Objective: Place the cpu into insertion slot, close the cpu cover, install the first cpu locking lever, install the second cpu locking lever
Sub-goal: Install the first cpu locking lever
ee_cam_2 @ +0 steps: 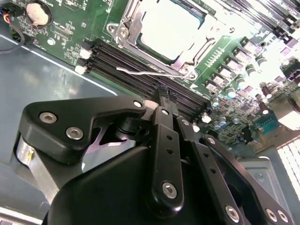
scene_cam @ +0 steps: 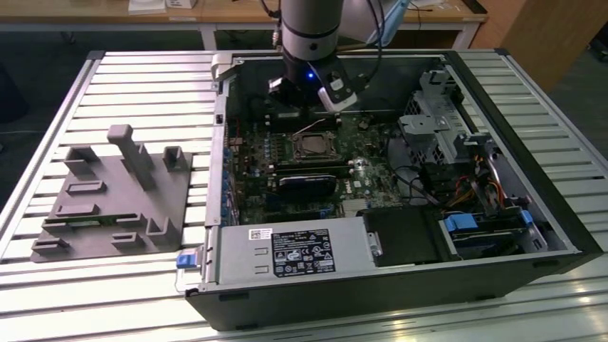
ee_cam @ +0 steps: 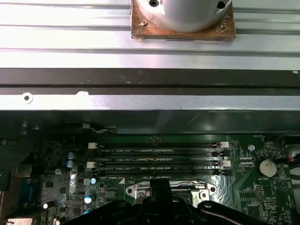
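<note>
Open case (scene_cam: 380, 293) holds motherboard (scene_cam: 255, 178); slot (ee_cam_2: 119, 29) holds cpu (ee_cam_2: 168, 28), cover (ee_cam_2: 154, 52) down over it. Exterior view: gripper (scene_cam: 298, 116) at slot's 12 o'clock, jaws closed.

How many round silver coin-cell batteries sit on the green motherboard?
1. The round silver coin-cell battery lies on the green motherboard beyond one end of the long black memory slots; the black gripper may hide others.

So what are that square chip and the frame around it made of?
The cpu looks metal-topped: a flat, dull silver-grey plate with a soft, matte sheen. The cpu cover framing it seems thin bare steel or similar, brighter, with sharp glints along its edges.
</note>
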Action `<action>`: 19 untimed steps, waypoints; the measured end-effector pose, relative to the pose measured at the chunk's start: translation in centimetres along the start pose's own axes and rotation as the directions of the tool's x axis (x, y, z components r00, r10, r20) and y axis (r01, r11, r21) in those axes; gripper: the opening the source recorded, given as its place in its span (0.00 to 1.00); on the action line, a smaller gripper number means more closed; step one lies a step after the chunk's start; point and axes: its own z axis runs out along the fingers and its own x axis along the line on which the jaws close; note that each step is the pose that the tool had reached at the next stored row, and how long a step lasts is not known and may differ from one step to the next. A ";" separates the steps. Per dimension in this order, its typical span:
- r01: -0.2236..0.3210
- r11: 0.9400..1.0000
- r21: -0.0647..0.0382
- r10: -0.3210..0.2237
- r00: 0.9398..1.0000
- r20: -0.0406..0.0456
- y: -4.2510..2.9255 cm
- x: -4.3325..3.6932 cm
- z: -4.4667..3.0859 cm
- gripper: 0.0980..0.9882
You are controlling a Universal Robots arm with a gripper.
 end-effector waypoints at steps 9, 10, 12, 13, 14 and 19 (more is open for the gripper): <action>0.007 1.000 0.004 -0.007 1.000 0.025 -0.06 0.00 0.23 0.01; 0.007 1.000 0.004 -0.007 1.000 0.025 -0.06 0.00 0.23 0.01; 0.007 1.000 0.004 -0.007 1.000 0.025 -0.06 0.01 0.23 0.01; 0.007 1.000 0.004 -0.007 1.000 0.025 -0.06 0.01 0.23 0.01; 0.007 1.000 0.004 -0.007 1.000 0.026 -0.06 0.01 0.24 0.01; 0.019 1.000 0.005 -0.020 0.997 0.075 -0.09 0.06 0.35 0.01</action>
